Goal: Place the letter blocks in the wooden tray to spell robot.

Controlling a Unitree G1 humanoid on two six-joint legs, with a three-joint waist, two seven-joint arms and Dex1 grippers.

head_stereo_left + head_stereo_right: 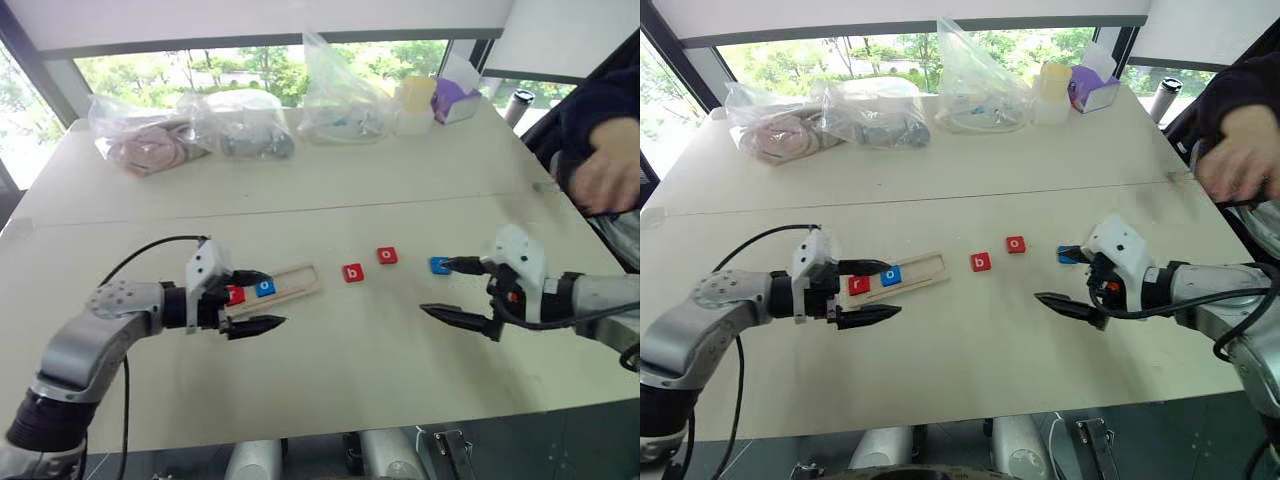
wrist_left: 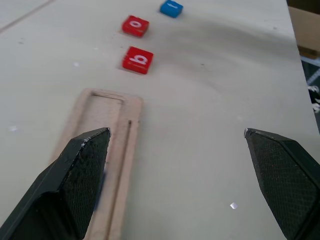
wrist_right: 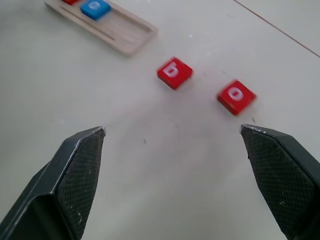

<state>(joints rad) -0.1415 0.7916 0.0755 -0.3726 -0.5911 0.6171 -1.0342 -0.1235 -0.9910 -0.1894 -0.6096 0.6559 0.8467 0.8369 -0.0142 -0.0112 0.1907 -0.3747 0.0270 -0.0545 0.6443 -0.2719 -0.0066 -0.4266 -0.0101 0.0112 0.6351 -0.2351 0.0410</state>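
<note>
Letter blocks are being set in order into a wooden tray [image 1: 296, 281], which lies on the pale counter [image 1: 330, 380] nearer its left edge than its right and roughly midway between the near and far edges. Largest of all is the counter itself, with filled plastic bags [image 1: 240, 122] and a purple box [image 1: 455, 98] kept back along its far edge, presumably so that the working area stays free. A person's hand [image 1: 605, 175] is seen past the far right corner.

Next in size are the two arms. The left tool [image 1: 252, 300] is held just over the tray's left end, its two black fingers spread wide and nothing between them. The right tool [image 1: 458, 291] is held above bare counter toward the right edge, likewise released and empty, with one finger close beside the blue block [image 1: 439, 265].

Within the tray, the red r block [image 1: 859, 284] and the blue o block [image 1: 890, 276] are seated side by side at its left end, so the word is judged begun. The remaining slots are left bare.

Outside it, the red b block [image 1: 352, 272], the red o block [image 1: 387, 255] and the blue block are laid out in a loose row toward the right, in spelling order. The b block is judged next.
</note>
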